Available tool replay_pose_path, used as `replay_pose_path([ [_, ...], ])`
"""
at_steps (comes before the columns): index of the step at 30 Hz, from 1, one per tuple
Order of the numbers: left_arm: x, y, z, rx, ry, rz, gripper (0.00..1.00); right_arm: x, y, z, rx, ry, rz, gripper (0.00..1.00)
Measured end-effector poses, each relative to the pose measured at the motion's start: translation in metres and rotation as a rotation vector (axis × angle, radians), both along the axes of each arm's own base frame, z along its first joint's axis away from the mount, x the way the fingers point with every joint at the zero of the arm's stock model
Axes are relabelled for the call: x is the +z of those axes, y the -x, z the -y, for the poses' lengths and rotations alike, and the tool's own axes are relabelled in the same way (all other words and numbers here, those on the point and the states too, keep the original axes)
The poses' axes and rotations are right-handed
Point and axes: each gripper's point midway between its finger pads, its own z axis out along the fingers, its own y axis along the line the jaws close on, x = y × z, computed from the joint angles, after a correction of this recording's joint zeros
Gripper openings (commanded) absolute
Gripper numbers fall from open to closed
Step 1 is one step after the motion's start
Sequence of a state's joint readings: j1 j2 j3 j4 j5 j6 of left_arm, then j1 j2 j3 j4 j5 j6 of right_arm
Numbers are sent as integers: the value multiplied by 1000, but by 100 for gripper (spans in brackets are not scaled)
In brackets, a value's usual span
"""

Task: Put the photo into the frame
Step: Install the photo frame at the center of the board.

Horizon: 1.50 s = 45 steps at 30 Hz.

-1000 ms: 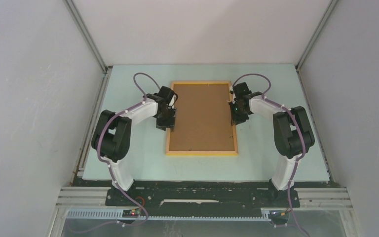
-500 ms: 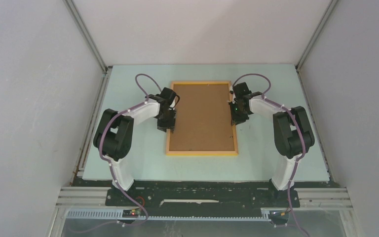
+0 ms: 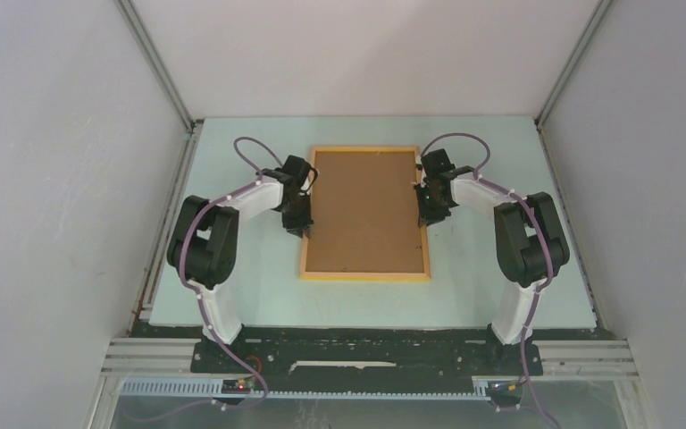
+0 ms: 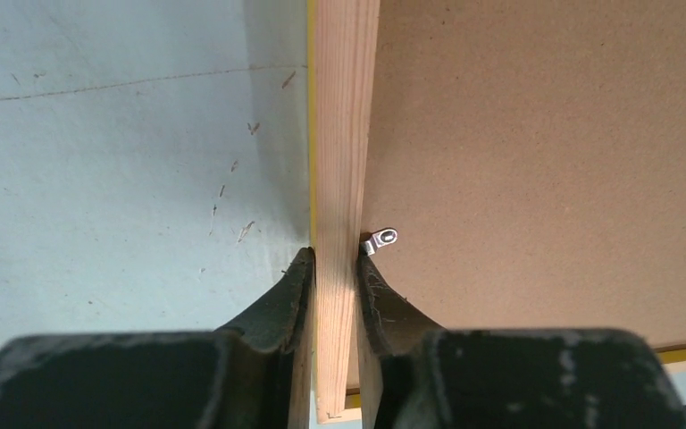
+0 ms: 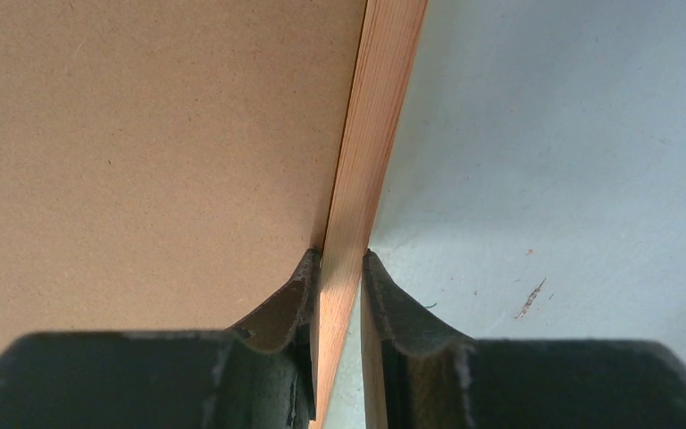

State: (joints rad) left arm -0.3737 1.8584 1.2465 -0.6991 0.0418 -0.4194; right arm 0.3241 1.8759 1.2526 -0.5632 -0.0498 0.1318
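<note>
The frame (image 3: 364,276), with its thin yellow-orange wooden rim, lies flat in the middle of the table, back side up. A brown backing board (image 3: 364,210) fills it. The photo is hidden. My left gripper (image 3: 303,225) is at the frame's left rim. In the left wrist view that gripper (image 4: 334,255) is shut on the rim (image 4: 343,134), one finger on each side. My right gripper (image 3: 425,216) is at the right rim. In the right wrist view it (image 5: 342,255) is shut on that rim (image 5: 384,107) the same way.
A small metal retaining tab (image 4: 380,239) sticks out over the board just beside the left gripper's inner finger. The pale green table top (image 3: 232,286) is walled by grey panels on the left, right and back.
My left gripper has stayed at the frame's left rim and its jaws have closed on it. The right arm and the frame have not moved.
</note>
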Motion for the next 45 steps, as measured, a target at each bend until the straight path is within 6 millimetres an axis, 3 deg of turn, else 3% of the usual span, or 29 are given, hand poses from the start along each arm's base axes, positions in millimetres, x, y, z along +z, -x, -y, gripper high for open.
replay_pose_path([
  [4,0,-3,2,31,38,-1,10,0,-1,0,-1,4,4,0],
  [6,0,-4,4,41,48,-1,14,0,-2,1,-3,6,7,0],
  [17,8,6,3,77,101,46,63,0,-2,2,-4,28,15,0],
  [20,22,7,4,80,147,74,70,0,-3,3,-7,35,18,0],
  [25,33,-12,2,105,192,114,72,0,-3,3,-14,45,19,0],
  [30,34,-59,10,114,168,144,72,0,-2,3,-32,49,19,0],
  [35,46,-131,8,151,79,271,72,1,-1,1,-41,56,23,0],
  [40,57,-185,5,204,20,366,64,1,1,-3,-42,66,26,0],
  [45,45,-209,9,252,14,369,61,1,1,-3,-43,63,26,0],
])
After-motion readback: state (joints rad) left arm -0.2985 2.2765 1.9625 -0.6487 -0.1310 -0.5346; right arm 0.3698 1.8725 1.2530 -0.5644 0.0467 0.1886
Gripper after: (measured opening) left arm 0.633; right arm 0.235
